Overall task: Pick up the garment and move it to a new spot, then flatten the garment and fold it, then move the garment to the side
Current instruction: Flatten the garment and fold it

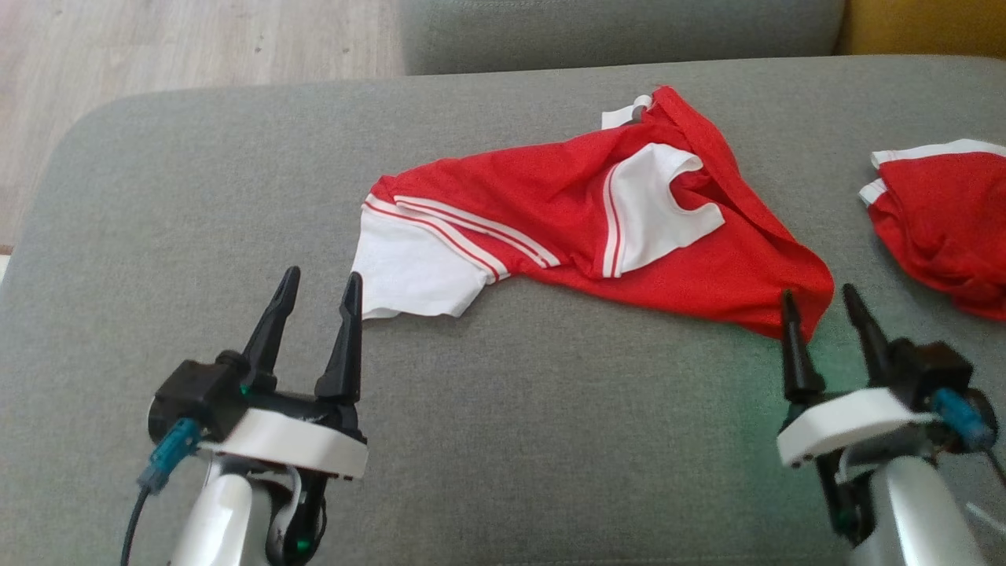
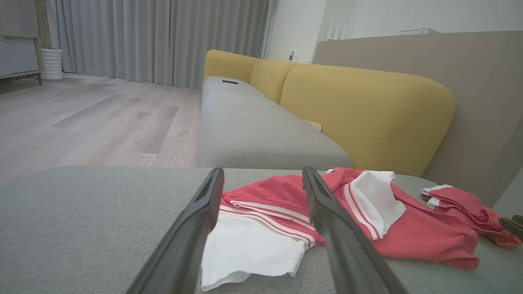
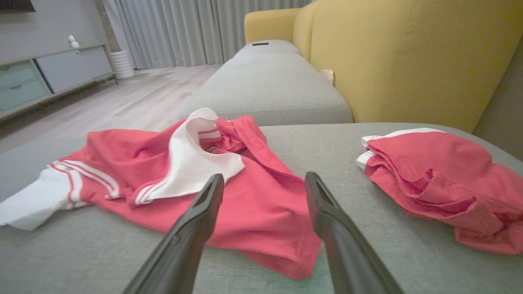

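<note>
A red and white garment [image 1: 566,212] lies crumpled on the middle of a grey cushion [image 1: 503,440], towards its far edge. Its long axis runs left to right. The white sleeve end [image 1: 409,271] points toward the cushion's left edge, and a red corner points toward the right edge. We judge that pinching only one of the folded-over layers could bunch it further. A second red garment [image 1: 943,228] at the right edge could snag. The left gripper [image 1: 324,275] and right gripper [image 1: 817,292] have their fingers apart and hold nothing, one just beside each end.
</note>
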